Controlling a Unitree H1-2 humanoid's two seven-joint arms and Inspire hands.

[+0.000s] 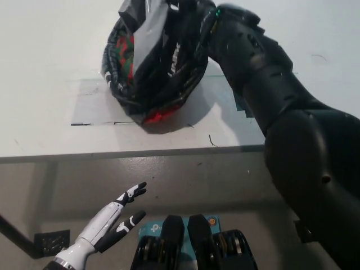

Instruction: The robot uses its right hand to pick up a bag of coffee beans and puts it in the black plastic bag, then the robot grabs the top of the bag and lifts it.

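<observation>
A white table (45, 84) stands below the black plastic bag (154, 67), which hangs from the right hand. A short dark mark (81, 124) lies left of the bag.

White table (45, 67) (grey floor (67, 185) below).
</observation>
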